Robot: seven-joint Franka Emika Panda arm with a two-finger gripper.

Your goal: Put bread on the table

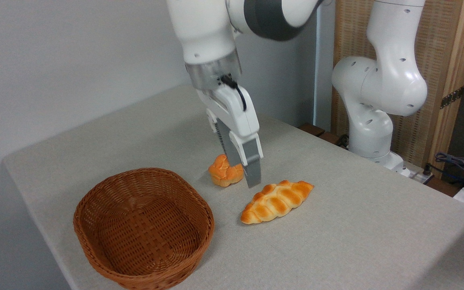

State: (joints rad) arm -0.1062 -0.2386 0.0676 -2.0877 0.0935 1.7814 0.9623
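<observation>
Lying flat on the surface (336, 225), the bread (277, 201), just right of the empty basket (143, 229) and touching nothing. Hanging above and just behind the loaf, the hand (244, 171), fingers apart and holding nothing, partly hiding the small bun (224, 171). Looking essentially finished as a task: loaf resting outside the basket, only the pulling away remaining, judging from this.

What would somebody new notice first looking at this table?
Probably the white arm's gripper hanging low mid-table, empty, just above the small knotted bun. Right of it the long braided bread lies on the table, and an empty wicker basket sits front left.
</observation>
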